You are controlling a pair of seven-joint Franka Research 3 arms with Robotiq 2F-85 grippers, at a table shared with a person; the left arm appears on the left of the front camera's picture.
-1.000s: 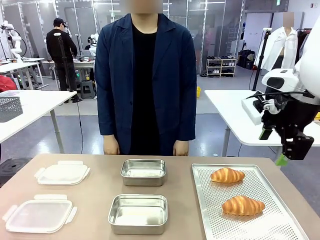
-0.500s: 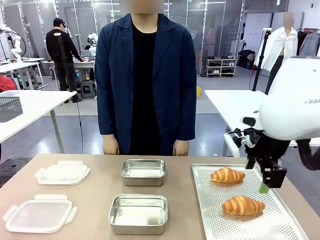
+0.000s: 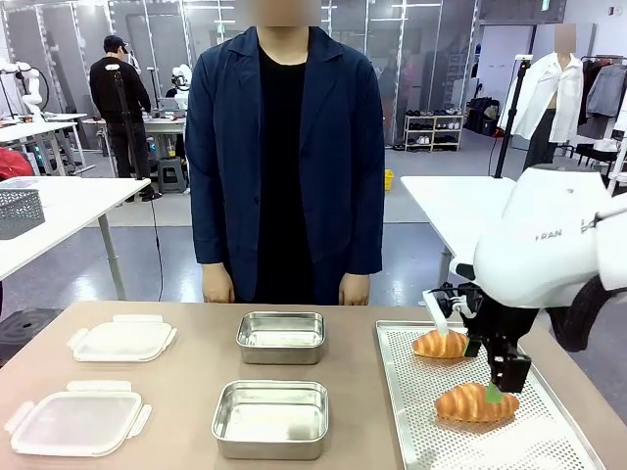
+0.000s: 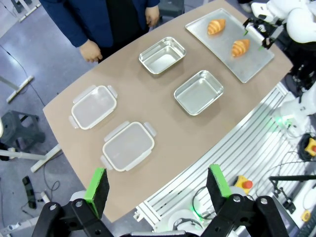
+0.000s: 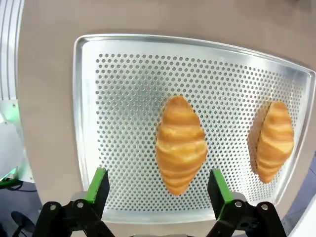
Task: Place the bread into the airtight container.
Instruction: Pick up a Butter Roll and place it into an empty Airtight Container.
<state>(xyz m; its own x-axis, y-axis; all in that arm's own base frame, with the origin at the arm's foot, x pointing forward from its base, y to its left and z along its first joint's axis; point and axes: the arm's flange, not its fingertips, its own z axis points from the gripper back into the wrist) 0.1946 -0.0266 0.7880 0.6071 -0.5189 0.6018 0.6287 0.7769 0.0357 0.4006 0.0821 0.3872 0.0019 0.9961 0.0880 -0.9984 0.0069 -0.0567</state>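
Note:
Two golden croissants, the bread, lie on a perforated metal tray [image 3: 431, 431] at the table's right. My right gripper [image 3: 483, 370] hangs open just above the nearer croissant [image 3: 470, 403], its green pads either side of it and not touching. In the right wrist view that croissant [image 5: 180, 144] lies between the open fingers of my right gripper [image 5: 158, 186], with the other croissant [image 5: 274, 141] off to the side. Two empty steel containers [image 3: 270, 419] [image 3: 281, 338] stand mid-table. My left gripper [image 4: 157, 185] is open, high above the table.
Two clear plastic lids [image 3: 122, 340] [image 3: 76, 422] lie at the table's left. A person in a dark jacket [image 3: 284, 166] stands at the far edge, hands down at the sides. Bare tabletop runs between the containers and the tray.
My right arm has swung in from the right and come down over the tray, from beside the table to just above the nearer croissant. Its jaws stayed open.

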